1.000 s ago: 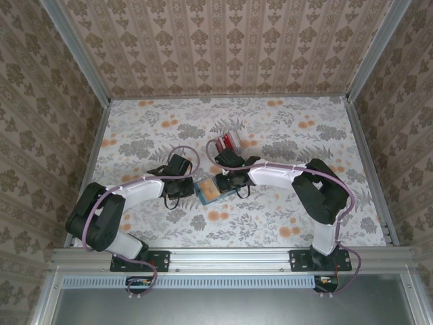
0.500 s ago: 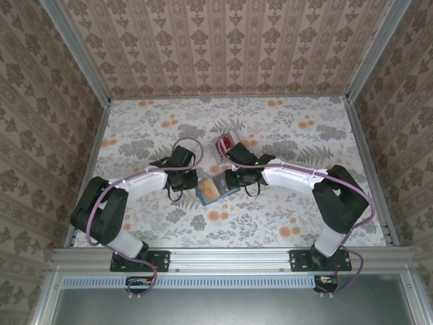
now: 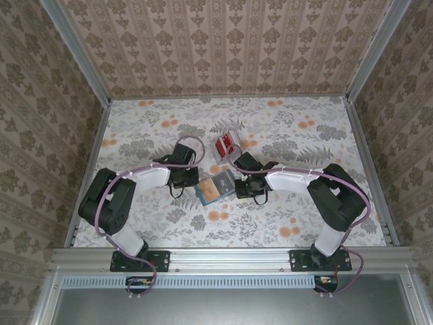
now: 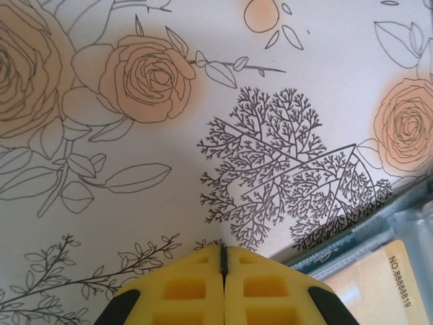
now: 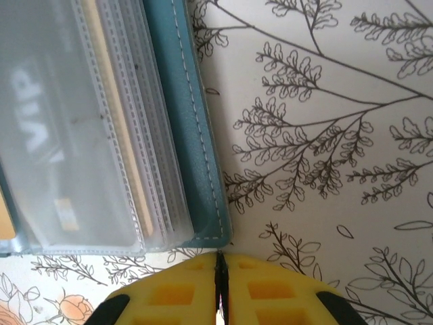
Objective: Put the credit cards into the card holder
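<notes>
Card holder [image 5: 196, 135] cut off, credit cards [image 3: 226, 145] blurry

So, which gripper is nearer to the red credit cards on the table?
Right. The right gripper lies just below the credit cards in the top view; the left gripper is farther off, at the left edge of the card holder.

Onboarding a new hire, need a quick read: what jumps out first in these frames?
The open teal card holder lies mid-table on the floral tablecloth, flanked by the left gripper and right gripper, the left one shut, the right one slightly open, both empty. Just beyond it sit the red credit cards, not yet in the holder.
</notes>
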`<act>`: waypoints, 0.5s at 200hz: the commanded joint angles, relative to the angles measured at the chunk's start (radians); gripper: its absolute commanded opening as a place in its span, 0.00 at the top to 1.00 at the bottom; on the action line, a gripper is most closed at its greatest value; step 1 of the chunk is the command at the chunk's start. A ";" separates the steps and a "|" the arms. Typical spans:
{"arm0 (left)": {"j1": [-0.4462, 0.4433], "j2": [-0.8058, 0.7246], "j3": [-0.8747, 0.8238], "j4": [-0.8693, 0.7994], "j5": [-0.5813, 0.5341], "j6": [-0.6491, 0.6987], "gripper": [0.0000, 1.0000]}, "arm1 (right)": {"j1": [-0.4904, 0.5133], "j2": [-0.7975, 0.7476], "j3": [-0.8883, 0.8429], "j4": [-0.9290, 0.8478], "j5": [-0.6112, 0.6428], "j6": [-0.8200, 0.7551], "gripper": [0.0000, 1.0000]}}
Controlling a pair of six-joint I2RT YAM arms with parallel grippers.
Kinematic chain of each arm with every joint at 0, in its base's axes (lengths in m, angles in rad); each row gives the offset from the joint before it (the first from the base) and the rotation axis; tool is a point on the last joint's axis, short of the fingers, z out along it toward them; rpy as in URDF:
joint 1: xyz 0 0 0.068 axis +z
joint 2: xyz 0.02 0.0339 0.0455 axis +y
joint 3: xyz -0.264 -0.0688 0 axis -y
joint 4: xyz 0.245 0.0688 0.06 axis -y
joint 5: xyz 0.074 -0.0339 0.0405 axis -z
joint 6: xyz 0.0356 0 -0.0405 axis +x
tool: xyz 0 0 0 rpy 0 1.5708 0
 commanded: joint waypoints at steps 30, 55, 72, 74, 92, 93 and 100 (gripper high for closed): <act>-0.086 -0.109 -0.216 -0.033 0.028 -0.113 0.95 | -0.012 0.115 0.107 0.048 0.017 -0.019 0.88; -0.141 -0.178 -0.274 -0.011 0.028 -0.183 0.95 | -0.012 0.144 0.161 0.032 0.000 -0.036 0.88; -0.191 -0.223 -0.295 -0.014 0.014 -0.228 0.95 | -0.012 0.175 0.200 0.016 -0.019 -0.048 0.88; -0.196 -0.229 -0.298 -0.014 0.010 -0.234 0.95 | -0.013 0.179 0.204 0.015 -0.021 -0.050 0.88; -0.248 -0.273 -0.318 -0.014 -0.014 -0.279 0.95 | -0.009 0.214 0.241 0.004 -0.045 -0.063 0.88; -0.250 -0.276 -0.318 -0.014 -0.015 -0.281 0.95 | -0.009 0.215 0.243 0.003 -0.045 -0.063 0.88; -0.266 -0.287 -0.326 -0.006 -0.019 -0.300 0.95 | -0.006 0.228 0.255 -0.001 -0.049 -0.065 0.88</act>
